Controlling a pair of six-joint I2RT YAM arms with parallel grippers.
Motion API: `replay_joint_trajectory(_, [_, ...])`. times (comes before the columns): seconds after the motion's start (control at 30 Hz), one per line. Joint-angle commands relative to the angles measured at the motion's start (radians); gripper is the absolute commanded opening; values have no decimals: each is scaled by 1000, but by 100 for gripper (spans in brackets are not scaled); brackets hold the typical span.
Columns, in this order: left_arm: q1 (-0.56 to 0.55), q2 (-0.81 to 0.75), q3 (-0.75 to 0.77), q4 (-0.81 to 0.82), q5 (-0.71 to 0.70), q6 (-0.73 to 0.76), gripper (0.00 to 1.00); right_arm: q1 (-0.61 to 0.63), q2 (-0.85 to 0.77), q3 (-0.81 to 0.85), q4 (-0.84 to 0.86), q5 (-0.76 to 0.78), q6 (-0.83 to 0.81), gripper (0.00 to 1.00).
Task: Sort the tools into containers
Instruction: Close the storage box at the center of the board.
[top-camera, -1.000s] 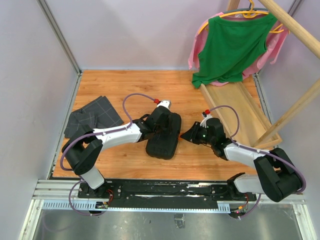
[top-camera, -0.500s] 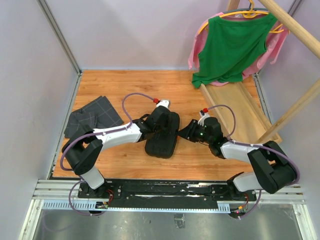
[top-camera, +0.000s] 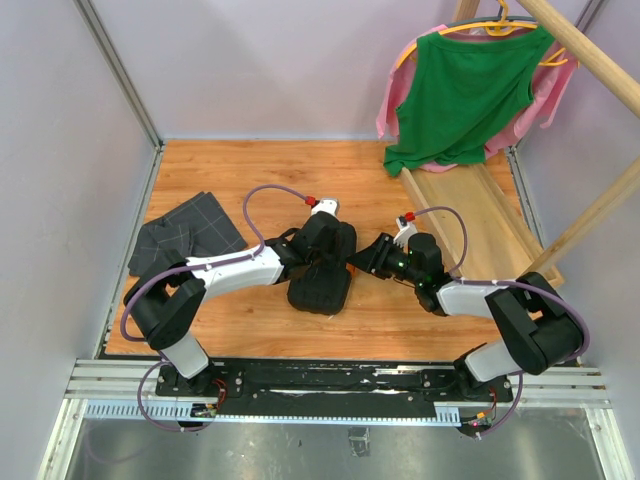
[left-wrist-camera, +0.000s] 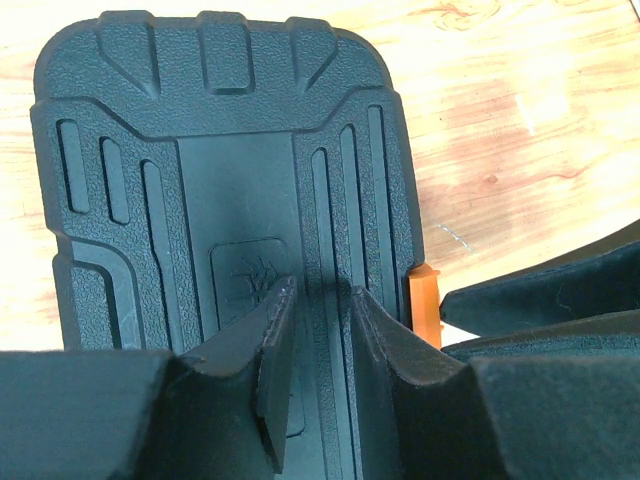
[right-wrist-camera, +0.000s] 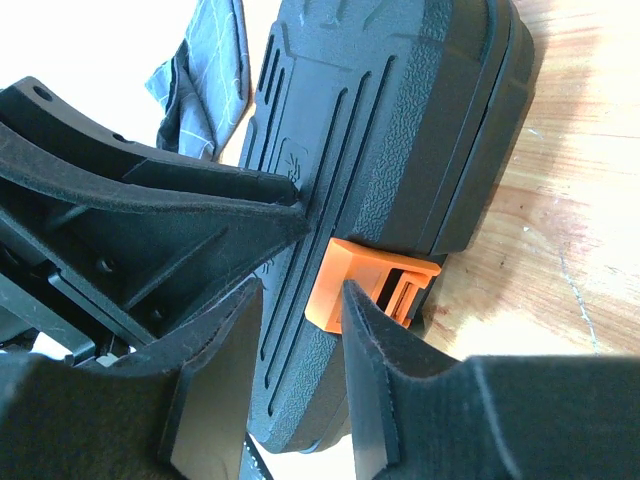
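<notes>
The black tool case (top-camera: 320, 275) lies closed on the wooden table, its ribbed lid (left-wrist-camera: 230, 180) facing up. No tools show in any view. My left gripper (top-camera: 325, 243) rests on the lid with its jaws (left-wrist-camera: 320, 300) a little apart and nothing between them. The right gripper (top-camera: 368, 262) reaches in from the right to the case's side edge. Its jaws (right-wrist-camera: 300, 295) are just outside that edge, both fingertips beside the orange latch (right-wrist-camera: 372, 275), which also appears in the left wrist view (left-wrist-camera: 422, 305).
A dark grey folded cloth (top-camera: 185, 240) lies at the left. The long wooden tray (top-camera: 480, 225) slopes at the back right, beneath a green garment (top-camera: 465, 90) on a hanger. Wooden poles cross the right side. Metal frame rails border the table.
My right gripper has moved left to the case's latch and its jaws have widened. The case has shifted slightly left. The left gripper stays on the lid.
</notes>
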Motion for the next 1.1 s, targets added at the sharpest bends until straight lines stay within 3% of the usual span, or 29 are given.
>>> replay_joint_trajectory(0.0, [-31, 79, -41, -108, 140, -29, 31, 52, -13, 38, 124, -73, 24, 38])
replay_joint_trajectory(0.17, [-32, 81, -39, -110, 138, -29, 31, 52, 7, 35, 121, -73, 25, 38])
replay_joint_trajectory(0.5, [-32, 79, -44, -109, 136, -30, 31, 51, -21, 36, -68, -17, -44, 38])
replay_joint_trajectory(0.77, [-32, 86, -34, -110, 142, -28, 31, 51, -2, 24, -82, -10, -56, 22])
replay_joint_trajectory(1.07, [-33, 94, -25, -116, 142, -27, 31, 52, 46, 20, -104, -6, -68, 19])
